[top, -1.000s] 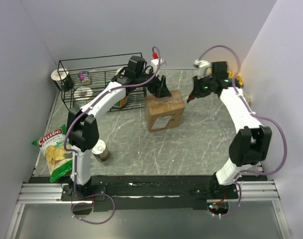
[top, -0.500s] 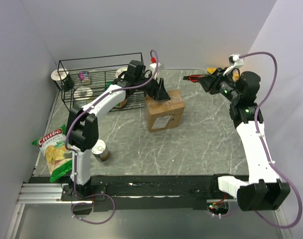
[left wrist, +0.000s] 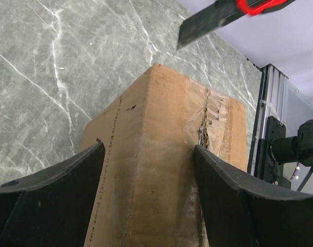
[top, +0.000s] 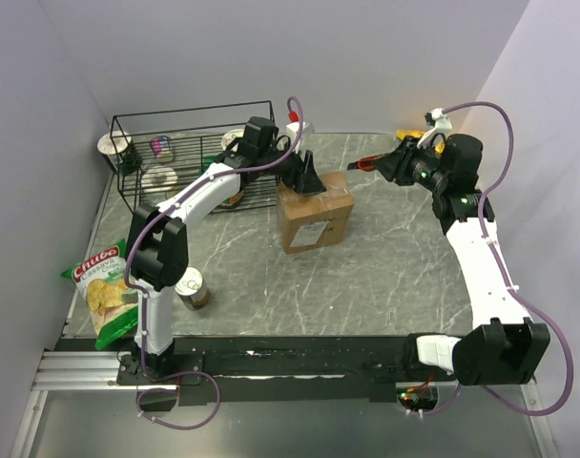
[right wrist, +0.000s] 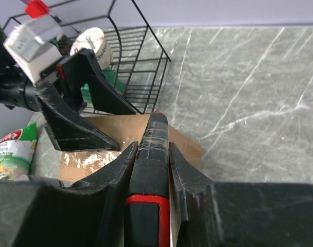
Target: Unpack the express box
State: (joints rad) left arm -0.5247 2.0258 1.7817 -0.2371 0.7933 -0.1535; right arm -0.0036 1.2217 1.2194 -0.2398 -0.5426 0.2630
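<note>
Can't tell if your left gripper (left wrist: pixel 147 149) actually grips the express box (top: pixel 315 212). Right gripper (right wrist: pixel 152 146) clamps a black-red cutter (right wrist: pixel 151 177) over the grey marbled table (top: pixel 385 258).

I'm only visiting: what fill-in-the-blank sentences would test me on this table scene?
The right tool is shut on a utility knife with a black and ___ body. The left tool straddles the express box, whose top is sealed with clear ___. The wire basket stands at the table's far ___ corner.
Missing words: red, tape, left.
</note>
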